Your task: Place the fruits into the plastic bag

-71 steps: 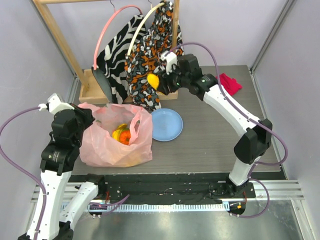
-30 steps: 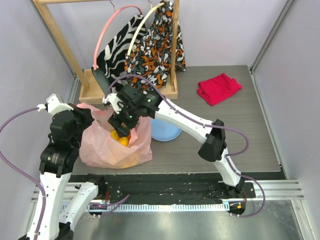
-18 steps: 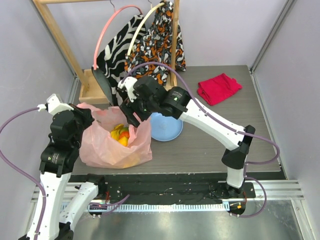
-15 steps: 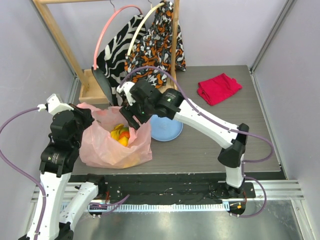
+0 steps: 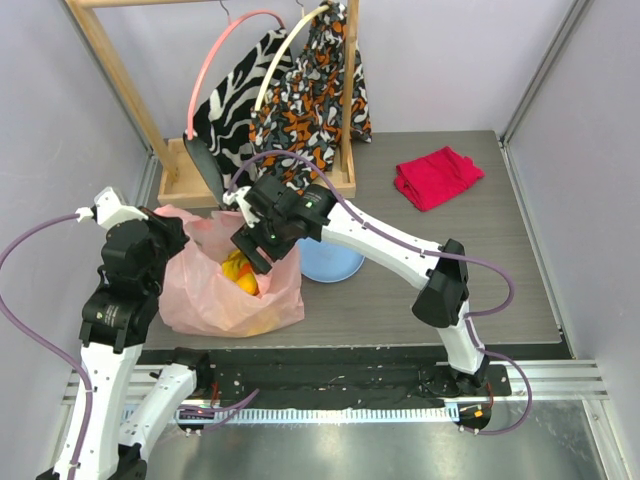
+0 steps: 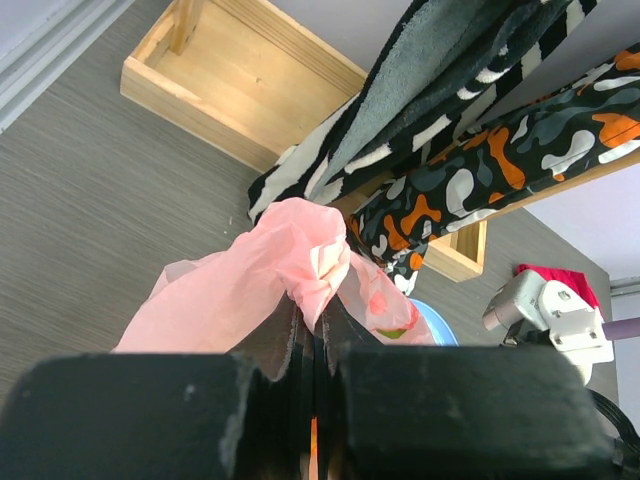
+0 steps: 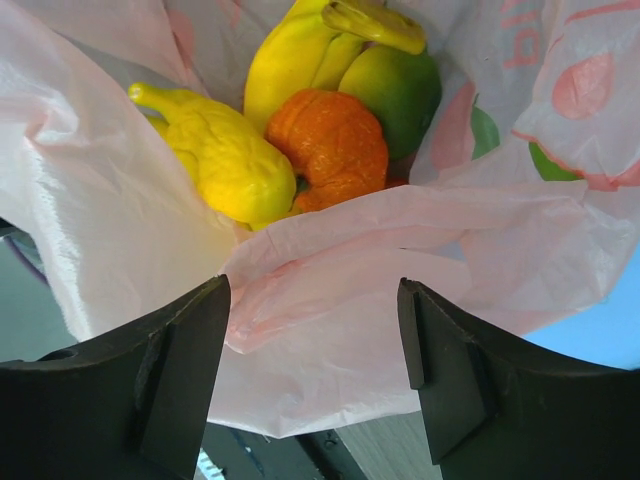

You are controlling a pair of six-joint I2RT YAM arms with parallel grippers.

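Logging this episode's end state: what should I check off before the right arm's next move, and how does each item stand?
1. Bag mouth held open: ok, left gripper shut on the plastic bag rim.
2. Right gripper free: ok, open over the bag, nothing between its fingers.
3. Fruits inside: ok, bananas, orange, green fruit and bumpy yellow fruit lie in the bag.
4. Red apple inside: cannot tell, not visible.
5. Blue plate bare: cannot tell, arm covers part of it.

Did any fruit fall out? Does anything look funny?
No fruit spilled; the fruits sit inside the plastic bag. One funny bit: one edge of the bag flops inward across the opening, just below the open right claw.
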